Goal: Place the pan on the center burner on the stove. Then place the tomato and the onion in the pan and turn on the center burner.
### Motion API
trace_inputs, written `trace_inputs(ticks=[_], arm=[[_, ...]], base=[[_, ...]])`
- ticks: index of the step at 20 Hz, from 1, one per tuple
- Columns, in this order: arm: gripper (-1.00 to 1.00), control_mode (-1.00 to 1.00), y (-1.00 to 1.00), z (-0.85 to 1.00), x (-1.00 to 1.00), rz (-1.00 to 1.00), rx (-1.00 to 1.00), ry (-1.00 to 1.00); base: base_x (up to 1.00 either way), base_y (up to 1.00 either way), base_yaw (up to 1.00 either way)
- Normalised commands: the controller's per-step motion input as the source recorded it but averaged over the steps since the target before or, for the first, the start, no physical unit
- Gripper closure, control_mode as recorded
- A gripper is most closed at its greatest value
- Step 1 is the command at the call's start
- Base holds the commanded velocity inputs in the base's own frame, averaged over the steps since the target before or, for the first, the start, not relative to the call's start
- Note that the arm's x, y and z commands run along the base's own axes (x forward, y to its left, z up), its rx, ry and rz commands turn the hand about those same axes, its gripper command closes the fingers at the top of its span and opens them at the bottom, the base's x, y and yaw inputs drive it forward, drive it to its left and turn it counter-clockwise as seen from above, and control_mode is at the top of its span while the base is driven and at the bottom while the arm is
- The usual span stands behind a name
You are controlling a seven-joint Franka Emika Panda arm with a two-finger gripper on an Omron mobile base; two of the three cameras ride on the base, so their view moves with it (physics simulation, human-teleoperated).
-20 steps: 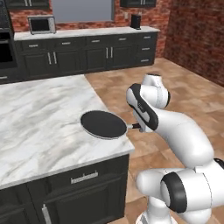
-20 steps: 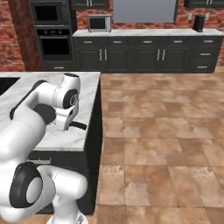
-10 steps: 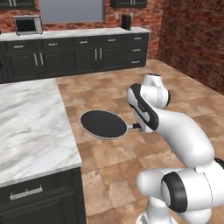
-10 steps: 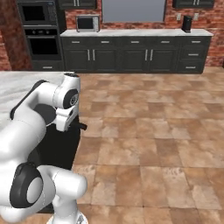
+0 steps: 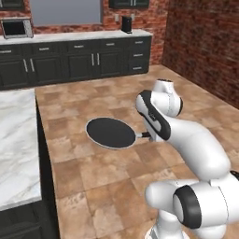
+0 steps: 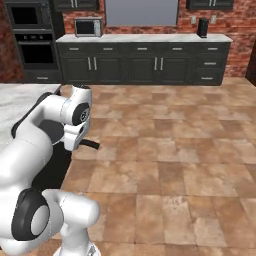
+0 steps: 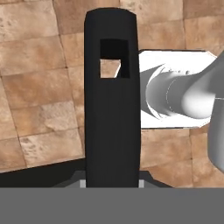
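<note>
Pan (image 5: 111, 132) hangs in the air over the brown floor tiles (image 5: 102, 168), left of the arm. The gripper (image 5: 148, 136) pinches its black handle (image 7: 113, 105). Keep the pan flat and the grip tight while carrying it to the stove.

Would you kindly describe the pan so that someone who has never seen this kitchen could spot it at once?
Start at the white marble counter on the left of the left base view, then look right, over the brown tiled floor. There the pan is held out flat in the air by its short black handle: the dark round disc among pale tiles.
</note>
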Motion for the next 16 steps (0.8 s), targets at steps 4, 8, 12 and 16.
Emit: trace_inputs(ticks=[4, 8, 12, 16], arm=[[1.0, 1.0, 0.0, 0.0, 0.0, 0.0, 0.0, 0.0], [1.0, 1.0, 0.0, 0.0, 0.0, 0.0, 0.0, 0.0], [1.0, 1.0, 0.0, 0.0, 0.0, 0.0, 0.0, 0.0], [1.0, 1.0, 0.0, 0.0, 0.0, 0.0, 0.0, 0.0]], base=[[0.92, -0.34, 0.0], [1.0, -0.3, 0.0], [0.98, -0.29, 0.0], [0.97, -0.16, 0.0]])
